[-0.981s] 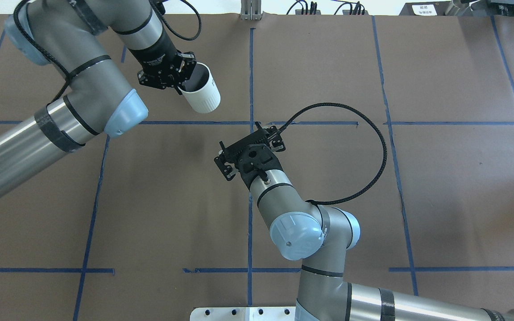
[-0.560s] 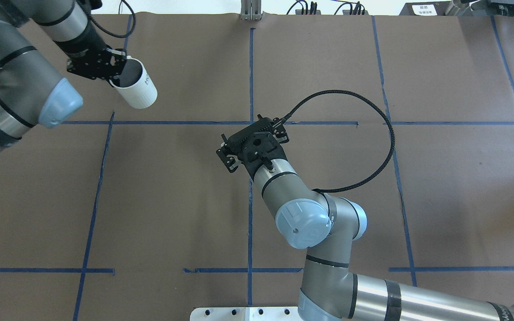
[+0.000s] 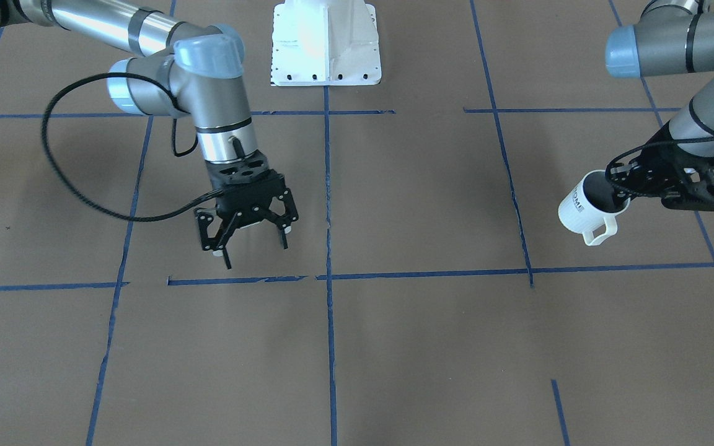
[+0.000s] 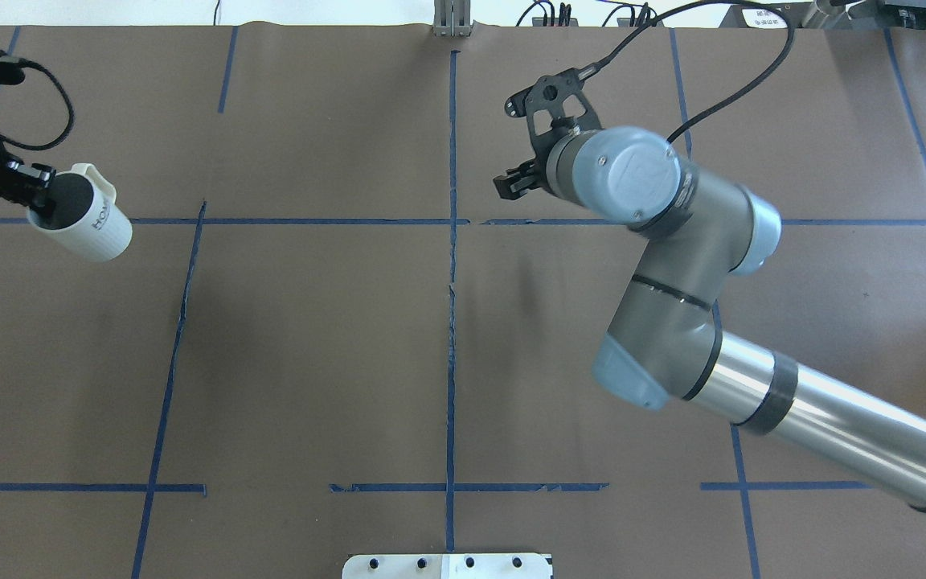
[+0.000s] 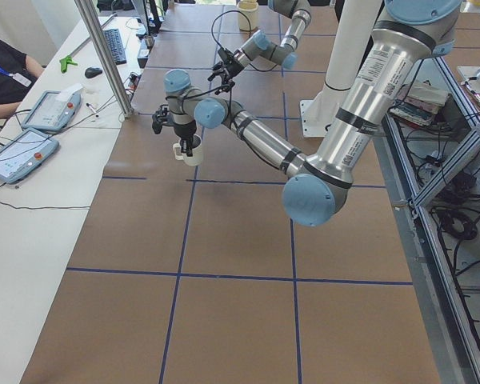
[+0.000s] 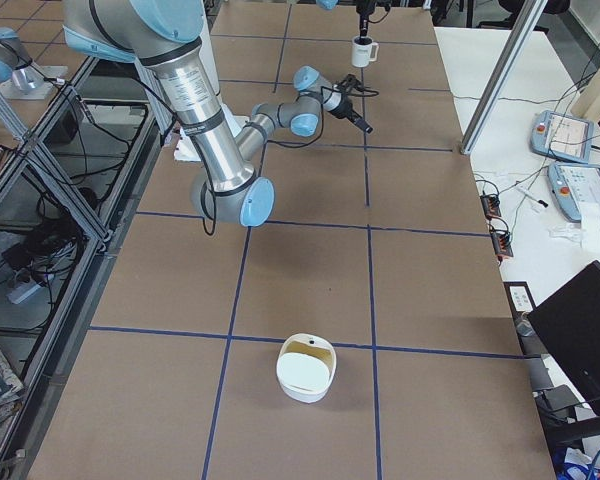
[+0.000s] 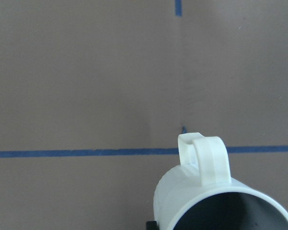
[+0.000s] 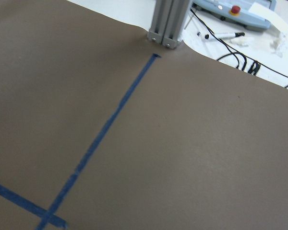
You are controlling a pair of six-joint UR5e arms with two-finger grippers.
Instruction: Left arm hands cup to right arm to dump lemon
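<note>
The left gripper (image 3: 622, 193) is clamped on the rim of the cup (image 3: 583, 207), with one finger inside the dark mouth and the other against the outer wall. The cup hangs tilted from those fingertips, clear of the brown table (image 3: 419, 347). Its base points away from the gripper, and its handle (image 3: 600, 231) sits away from the clamped side. What lies inside the cup cannot be told. The right gripper (image 3: 251, 244) points down with its fingers spread wide and touches nothing. It is well apart from the cup.
</note>
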